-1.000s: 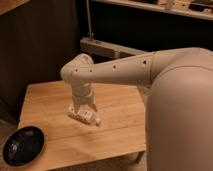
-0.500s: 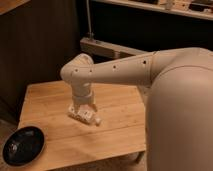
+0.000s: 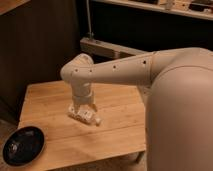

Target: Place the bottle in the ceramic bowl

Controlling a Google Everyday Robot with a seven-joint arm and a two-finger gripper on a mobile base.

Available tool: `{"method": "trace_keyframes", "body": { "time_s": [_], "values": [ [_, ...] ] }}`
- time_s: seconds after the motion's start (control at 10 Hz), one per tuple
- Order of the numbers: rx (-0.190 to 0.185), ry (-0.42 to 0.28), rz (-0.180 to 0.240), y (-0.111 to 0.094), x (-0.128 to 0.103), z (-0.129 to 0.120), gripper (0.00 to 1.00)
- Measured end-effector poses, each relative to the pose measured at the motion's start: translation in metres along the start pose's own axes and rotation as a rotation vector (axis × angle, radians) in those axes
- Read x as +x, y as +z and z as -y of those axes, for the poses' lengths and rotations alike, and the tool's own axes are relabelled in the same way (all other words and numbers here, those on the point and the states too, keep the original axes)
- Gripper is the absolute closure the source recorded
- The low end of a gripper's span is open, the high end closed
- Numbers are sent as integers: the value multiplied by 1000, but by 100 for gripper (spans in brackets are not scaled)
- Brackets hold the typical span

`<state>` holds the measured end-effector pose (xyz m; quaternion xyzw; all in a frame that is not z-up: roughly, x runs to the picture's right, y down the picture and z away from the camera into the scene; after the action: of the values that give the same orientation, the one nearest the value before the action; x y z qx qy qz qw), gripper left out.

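Items in your view, one entry each:

1. Table (image 3: 120, 135). Light wooden slatted top. One leg shows under the near right part, and the right end is hidden behind the robot's body.

2. Arm (image 3: 115, 75). Cream-coloured, with small dark dots along its shell. It reaches in from the right, crosses above the tabletop and bends down at a rounded joint over the middle of the top.

3. Gripper (image 3: 83, 108). It points straight down from that joint and is held over the middle of the tabletop, about midway between the far and near edges and somewhat nearer the left edge than the right. It is directly over the bottle. It is part open, but you cannot tell whether it has hold of the bottle.

4. Bottle (image 3: 85, 116). Small and white, lying on its side on the wood under the gripper. Its capped end points toward the near right corner and the other end toward the left edge.

5. Ceramic bowl (image 3: 23, 145). Round, shallow and glossy dark, with nothing inside it. It is at the near left corner, and its rim reaches past the left edge as you see it. It is well apart from the bottle and the gripper.

6. Robot body (image 3: 182, 115). A large cream shell that fills the right side of the view.

7. Ledge (image 3: 107, 48). Pale, beyond the far edge, against a dark background.
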<state>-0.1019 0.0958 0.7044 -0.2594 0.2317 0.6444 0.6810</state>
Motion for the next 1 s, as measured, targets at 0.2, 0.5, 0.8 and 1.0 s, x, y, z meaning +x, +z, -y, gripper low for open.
{"method": "trace_keyframes", "body": {
  "time_s": [0.2, 0.5, 0.8, 1.0],
  "values": [
    [-1, -5, 3, -1, 0, 1, 35],
    [-65, -152, 65, -1, -24, 16, 35],
    [-153, -391, 129, 2, -77, 44, 35],
    [-200, -580, 153, 19, -114, 53, 35]
  ]
}}
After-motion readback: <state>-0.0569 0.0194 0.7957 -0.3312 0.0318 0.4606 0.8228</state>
